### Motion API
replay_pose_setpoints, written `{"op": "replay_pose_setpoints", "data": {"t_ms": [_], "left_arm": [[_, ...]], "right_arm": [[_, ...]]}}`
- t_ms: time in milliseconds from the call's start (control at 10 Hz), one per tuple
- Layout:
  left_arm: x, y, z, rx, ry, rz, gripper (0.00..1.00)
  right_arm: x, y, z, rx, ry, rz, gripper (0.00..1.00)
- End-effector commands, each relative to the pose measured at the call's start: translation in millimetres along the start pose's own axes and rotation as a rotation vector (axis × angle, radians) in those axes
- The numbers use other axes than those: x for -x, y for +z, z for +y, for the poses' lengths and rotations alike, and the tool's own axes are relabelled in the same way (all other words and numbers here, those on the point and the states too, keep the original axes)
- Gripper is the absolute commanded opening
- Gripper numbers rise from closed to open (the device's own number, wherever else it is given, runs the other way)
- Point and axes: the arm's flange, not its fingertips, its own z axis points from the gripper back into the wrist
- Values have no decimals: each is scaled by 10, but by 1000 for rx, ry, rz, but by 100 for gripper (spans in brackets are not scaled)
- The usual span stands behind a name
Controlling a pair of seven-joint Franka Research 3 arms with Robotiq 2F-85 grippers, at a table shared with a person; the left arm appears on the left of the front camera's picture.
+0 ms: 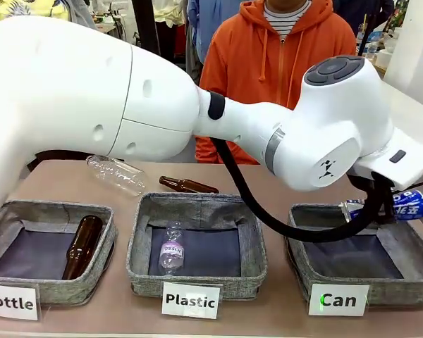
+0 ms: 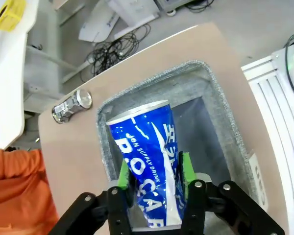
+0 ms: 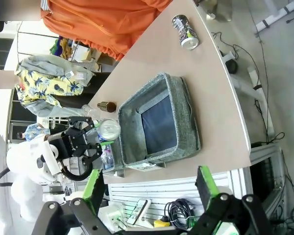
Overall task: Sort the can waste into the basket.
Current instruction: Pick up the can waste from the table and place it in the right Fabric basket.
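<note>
Blue can [image 1: 391, 205]: dented, white lettering, lying sideways at the far right of the front view. It's up in the air over the back right part of the Can basket, and it doesn't look like it's touching it. In the left wrist view it's dead center with the basket's dark lining right behind it.

Left gripper [image 2: 154, 171]: jaws clamped on the blue can, with the green pads pressed into both of its sides, bottom middle of the left wrist view. The arm reaches all the way across the front view to the right side.

Can basket [image 1: 402, 290]: grey woven, lower right of the front view, white "Can" label on its front.

Black can [image 2: 71, 106]: on its side on the counter [image 1: 282, 317], left of center in the left wrist view. It's near the basket's corner but apart from it.

Right gripper [image 3: 148, 183]: jaws spread wide with nothing between them, bottom of the right wrist view.

Plastic basket [image 1: 197, 278]: lower middle of the front view, with a clear plastic bottle [image 1: 171, 248] lying inside.

Bottle basket [image 1: 53, 289]: lower left, with a brown bottle [image 1: 82, 245] in it along its right side.

Loose stuff: a loose clear bottle [image 1: 116, 174] and a loose brown bottle [image 1: 189, 185] lie on the counter behind the baskets, left of center.

Person [image 1: 278, 42]: orange hoodie, top middle of the front view, at the far side of the counter.
</note>
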Motion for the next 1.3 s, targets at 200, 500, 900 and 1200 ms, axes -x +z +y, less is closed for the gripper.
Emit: {"op": "replay_pose_setpoints", "data": {"t_ms": [200,500,900,1200], "left_arm": [[24,159,-13,0,6,0,100],[130,539,-97,61,53,-9,100],[970,2246,-298,113,210,65,100],[2147,3494,-393,37,521,9,100]], "right_arm": [[9,9,-4,10,-4,-10,100],[0,0,0,0,0,0,100],[-245,-614,512,27,2,65,100],[-78,-1403,1389,-45,162,201,100]]}}
